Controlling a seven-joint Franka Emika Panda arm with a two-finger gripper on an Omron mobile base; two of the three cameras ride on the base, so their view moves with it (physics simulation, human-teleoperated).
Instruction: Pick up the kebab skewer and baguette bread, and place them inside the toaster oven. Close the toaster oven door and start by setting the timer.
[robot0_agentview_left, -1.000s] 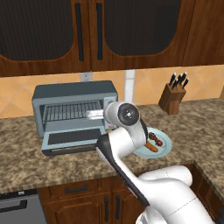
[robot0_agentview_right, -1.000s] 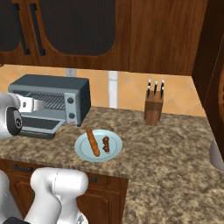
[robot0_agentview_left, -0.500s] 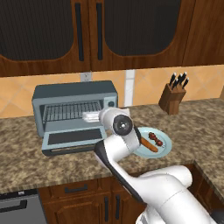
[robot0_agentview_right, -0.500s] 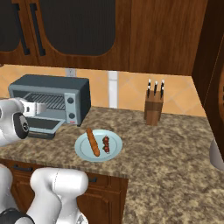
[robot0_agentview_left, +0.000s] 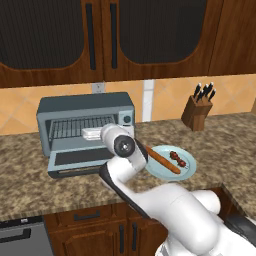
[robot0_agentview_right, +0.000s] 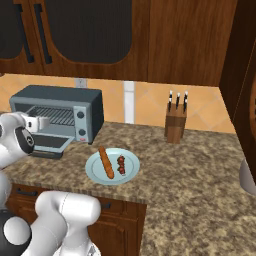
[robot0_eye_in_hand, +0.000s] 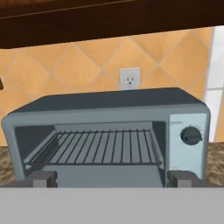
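**Open oven, food on the plate, arm facing the rack**

The toaster oven stands at the far left of the table, against the tiled wall under the dark wooden cabinets. The toaster oven door is dropped flat toward the near side, so the wire rack inside lies bare. A dark knob sits on the oven's right-hand panel, and a wall socket shows on the tiles just above the oven.

The gripper is level with the oven mouth and points straight into it, over the lowered door. The jaws are spread wide and released, with nothing between them; one dark fingertip stands at the left end of the rack opening and the other at the right end.

To the right of the oven, apart from it, a pale blue plate rests on the table. The baguette bread lies across the plate's left half, running from far to near. The kebab skewer lies just beside it on the right half, shorter and dark red. The two do not touch.

Further right, near the wall, a wooden knife block stands upright with dark handles sticking up.
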